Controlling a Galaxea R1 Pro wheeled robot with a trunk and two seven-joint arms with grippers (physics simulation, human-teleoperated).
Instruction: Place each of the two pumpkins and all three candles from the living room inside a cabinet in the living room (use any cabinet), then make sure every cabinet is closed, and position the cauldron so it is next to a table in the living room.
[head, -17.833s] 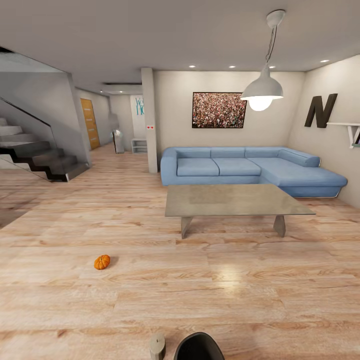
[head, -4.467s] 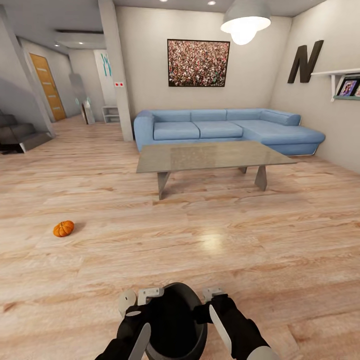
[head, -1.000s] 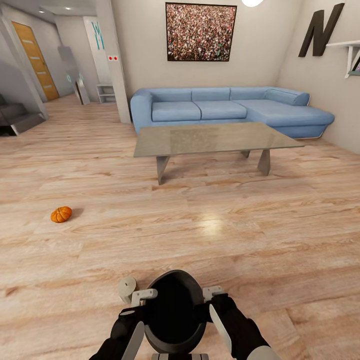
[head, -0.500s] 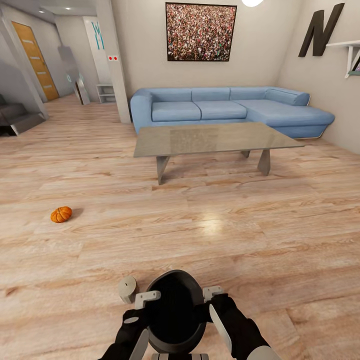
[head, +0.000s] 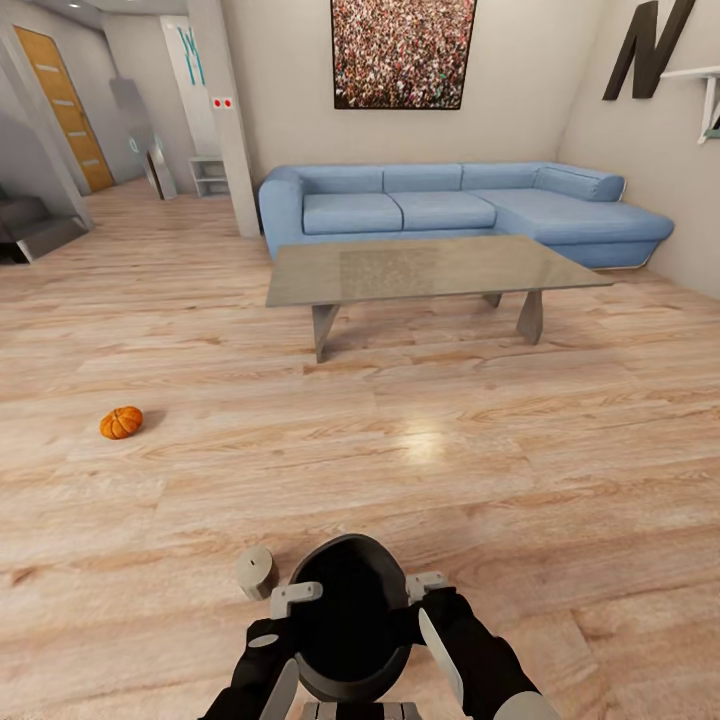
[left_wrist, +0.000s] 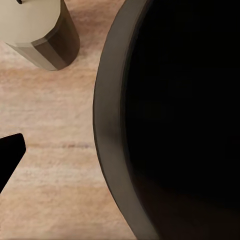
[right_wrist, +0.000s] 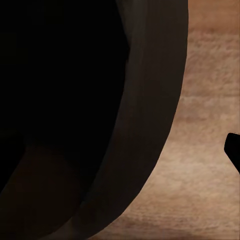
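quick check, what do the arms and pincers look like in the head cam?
Both forearms are clad in glossy black, rounded housings with a long white panel running along each. The left pincer ends in a pale grey, blocky bracket-shaped finger; the right pincer has a similar light grey finger piece on a black wrist. No cables or markings show. In the wrist views each finger tip appears as a plain black wedge.

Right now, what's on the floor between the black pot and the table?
Nothing: in the head view, bare wood floor runs from the cauldron to the table.
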